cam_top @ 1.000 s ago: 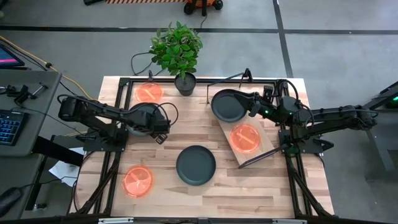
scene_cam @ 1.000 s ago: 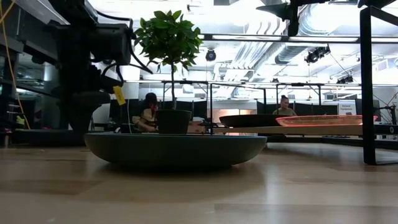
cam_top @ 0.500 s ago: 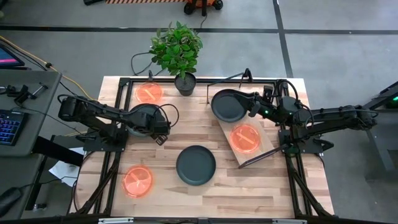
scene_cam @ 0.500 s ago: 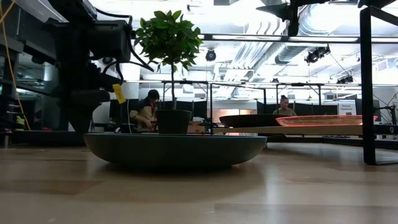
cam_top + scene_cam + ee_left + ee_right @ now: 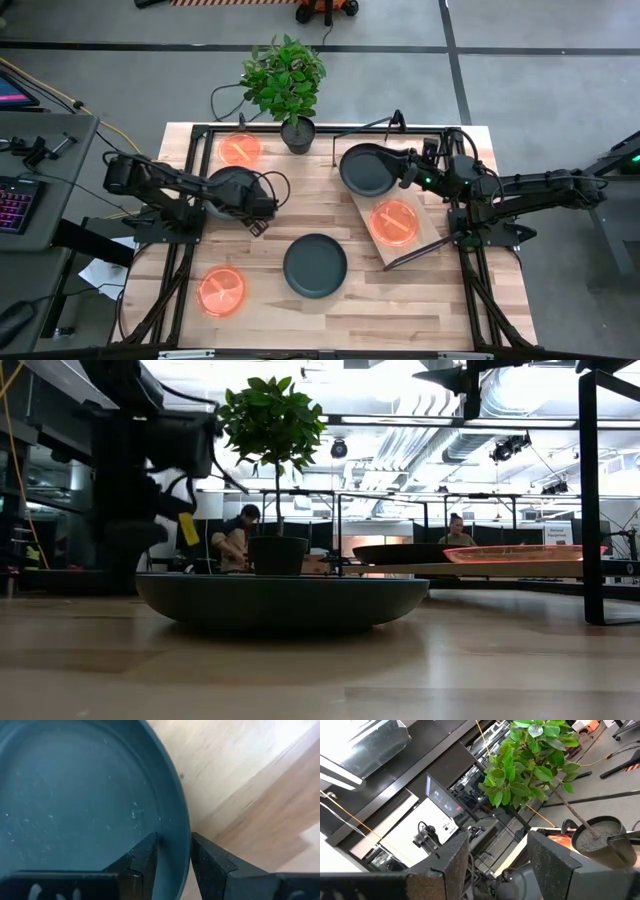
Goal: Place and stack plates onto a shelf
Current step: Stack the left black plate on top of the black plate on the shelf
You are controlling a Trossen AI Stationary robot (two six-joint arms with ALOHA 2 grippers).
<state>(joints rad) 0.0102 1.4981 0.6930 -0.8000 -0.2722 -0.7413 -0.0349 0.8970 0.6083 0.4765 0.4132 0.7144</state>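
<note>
In the high view my left gripper (image 5: 258, 208) is shut on a dark grey plate (image 5: 230, 190) at the table's left middle. My right gripper (image 5: 408, 172) stands part open high above a second grey plate (image 5: 366, 170), which rests on the far end of the light wooden shelf (image 5: 424, 236). An orange plate (image 5: 393, 222) lies on the same shelf. A third grey plate (image 5: 315, 265) sits on the table's near middle. Two more orange plates (image 5: 240, 150) (image 5: 222, 290) lie on the left side. In the right wrist view my right gripper (image 5: 497, 855) points level past the plant. My left gripper (image 5: 174, 842) has the grey plate's raised rim (image 5: 178, 825) on the plate's right side. One finger (image 5: 147, 852) is inside the plate and the other finger (image 5: 207, 855) outside it. The plate still lies on the table.
A potted plant (image 5: 296, 130) stands at the far edge between the far orange plate and the shelf. A black metal frame (image 5: 190, 180) runs around the table. In the low view the centre plate (image 5: 285, 600) fills the foreground, and the shelf board (image 5: 450, 569) carries its two plates behind it.
My left arm has shifted slightly toward the table's right, still holding the plate's rim. My right arm and the plates on the shelf have kept still.
</note>
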